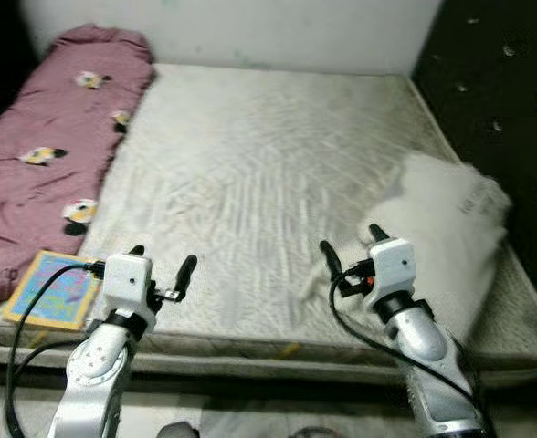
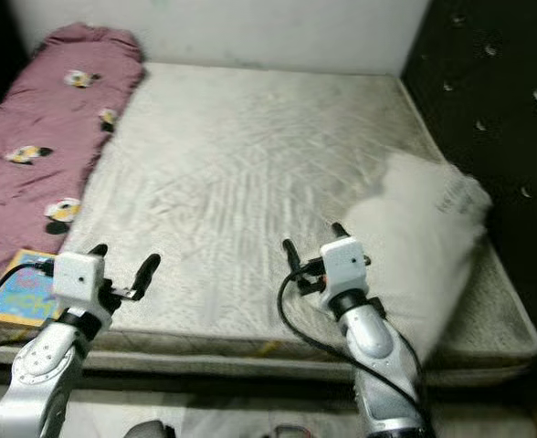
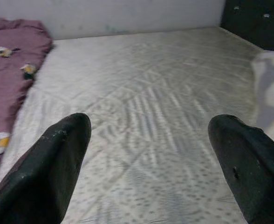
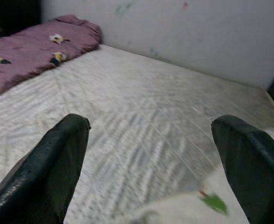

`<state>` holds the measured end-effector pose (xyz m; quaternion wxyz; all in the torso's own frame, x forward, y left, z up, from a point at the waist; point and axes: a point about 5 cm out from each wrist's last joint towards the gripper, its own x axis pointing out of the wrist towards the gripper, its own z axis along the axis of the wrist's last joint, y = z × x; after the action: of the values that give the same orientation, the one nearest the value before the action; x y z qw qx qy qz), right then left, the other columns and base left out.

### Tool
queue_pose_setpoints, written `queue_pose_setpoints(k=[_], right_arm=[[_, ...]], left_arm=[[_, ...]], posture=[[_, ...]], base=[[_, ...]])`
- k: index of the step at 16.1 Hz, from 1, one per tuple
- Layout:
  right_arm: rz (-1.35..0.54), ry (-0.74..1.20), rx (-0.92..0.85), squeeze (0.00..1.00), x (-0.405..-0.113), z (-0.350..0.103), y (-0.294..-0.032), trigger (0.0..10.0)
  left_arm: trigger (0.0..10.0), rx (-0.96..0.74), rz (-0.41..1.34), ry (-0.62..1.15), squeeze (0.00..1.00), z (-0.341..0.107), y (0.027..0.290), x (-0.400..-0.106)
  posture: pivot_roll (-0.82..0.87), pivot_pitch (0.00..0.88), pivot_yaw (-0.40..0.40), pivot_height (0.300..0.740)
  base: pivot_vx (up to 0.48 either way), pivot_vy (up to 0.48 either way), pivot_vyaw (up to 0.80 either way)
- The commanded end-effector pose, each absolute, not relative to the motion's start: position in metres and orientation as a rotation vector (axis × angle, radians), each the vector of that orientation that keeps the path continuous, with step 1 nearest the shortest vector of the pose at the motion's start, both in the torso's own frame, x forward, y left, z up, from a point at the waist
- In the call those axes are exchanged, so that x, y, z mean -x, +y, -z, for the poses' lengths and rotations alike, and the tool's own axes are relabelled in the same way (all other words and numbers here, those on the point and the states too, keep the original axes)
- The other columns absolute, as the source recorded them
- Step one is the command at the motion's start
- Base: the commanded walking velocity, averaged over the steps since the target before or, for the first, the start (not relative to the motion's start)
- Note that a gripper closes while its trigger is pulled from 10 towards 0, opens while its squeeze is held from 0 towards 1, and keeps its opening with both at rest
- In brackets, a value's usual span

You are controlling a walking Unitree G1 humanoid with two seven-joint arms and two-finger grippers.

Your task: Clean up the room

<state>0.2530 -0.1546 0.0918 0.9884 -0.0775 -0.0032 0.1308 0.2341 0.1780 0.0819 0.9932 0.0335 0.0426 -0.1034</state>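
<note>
One bare, off-white quilted mattress (image 1: 259, 173) takes up most of the scene, its stitched surface wrinkled and faintly grey with wear, running from the near edge to a pale wall (image 1: 250, 27) on the far side. Three loose things lie on it.

The first is a long mauve-pink blanket with small yellow, black and white prints (image 1: 40, 146), bunched in a ridge along the mattress's left side from the far left corner towards the near left. The second is a flat, square, colourful book with a yellow border and blue-pink cover (image 1: 54, 290), lying at the near left corner just beside the blanket's near end; whether they touch cannot be told. The third is a soft, white, limp cloth (image 1: 451, 233) with faint printing on it, blurred, lying along the right side of the mattress towards the near right corner, next to a dark tufted panel (image 1: 497, 82) that borders the bed on the right.

Two grippers are raised over the near edge of the mattress. The left gripper (image 1: 162, 260) hovers near the book, a little to its right, its two black fingers (image 3: 58, 163) spread wide with nothing between them. The right gripper (image 1: 352, 245) hovers over the left part of the cloth, its two fingers (image 4: 58, 158) likewise spread wide and holding nothing, with a small green scrap (image 4: 215, 202) on the white fabric below it.
</note>
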Motion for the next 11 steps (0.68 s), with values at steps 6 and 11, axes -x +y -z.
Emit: queue_pose_setpoints(k=[6,11], right_arm=[[-0.233,-0.001,0.157,0.0,-0.2514,-0.0913,-0.1583,10.0],[-0.217,0.003,0.172,0.0,-0.2512,-0.0903,-0.161,10.0]], left_arm=[[10.0,-0.075,0.219,0.085,0.0,-0.083,0.1796,-0.2367],[10.0,-0.074,0.22,0.087,0.0,-0.0824,0.179,-0.2367]], posture=[[-0.05,0.065,-0.007,0.74],[-0.05,0.06,-0.003,0.74]], base=[[0.0,-0.472,0.0],[0.0,-0.472,0.0]])
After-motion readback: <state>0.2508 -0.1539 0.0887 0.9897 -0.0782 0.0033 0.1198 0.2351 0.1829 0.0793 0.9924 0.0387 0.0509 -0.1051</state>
